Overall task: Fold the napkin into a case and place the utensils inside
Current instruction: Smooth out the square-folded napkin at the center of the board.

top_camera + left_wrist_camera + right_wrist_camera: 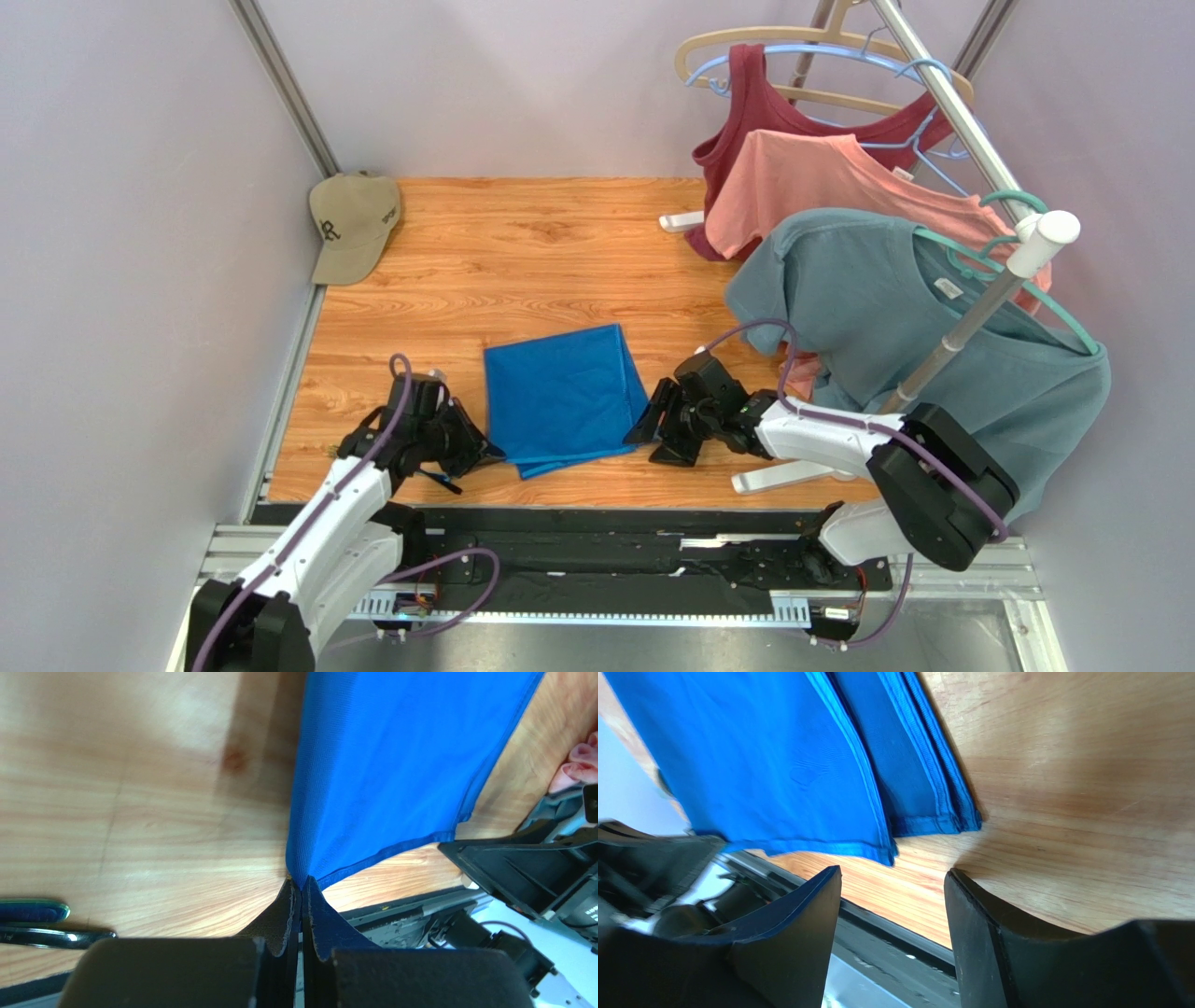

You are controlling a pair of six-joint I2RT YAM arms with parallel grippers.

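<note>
Folds of royal-blue cloth make the napkin (pixel 561 396) a layered rectangle, lying flat on the wooden table (pixel 561 238) just below the middle of the overhead view, between the two arms. At its lower left corner the left gripper (pixel 470 451) is clenched on the cloth. In the left wrist view its fingers (pixel 281 917) meet with no gap, and the napkin's corner runs right into the pinch, the fabric spreading from there toward the upper right of that frame. The right gripper (pixel 657 427) sits just beside the napkin's right edge, jaws parted and grasping nothing. The right wrist view shows bare wood in the gap, with the stacked hemmed edges of the folds above it and to the upper left. The utensils (pixel 49 936) lie on the wood at the lower left of the left wrist view, apart from the cloth: a dark shiny stick with a blue, green-edged one just above it. A tan cap (pixel 354 221) rests at the table's upper left corner. A teal-grey T-shirt (pixel 898 322), a pink shirt (pixel 828 182) and a maroon top (pixel 751 112) hang from a rack (pixel 968 325) at the upper right.
</note>
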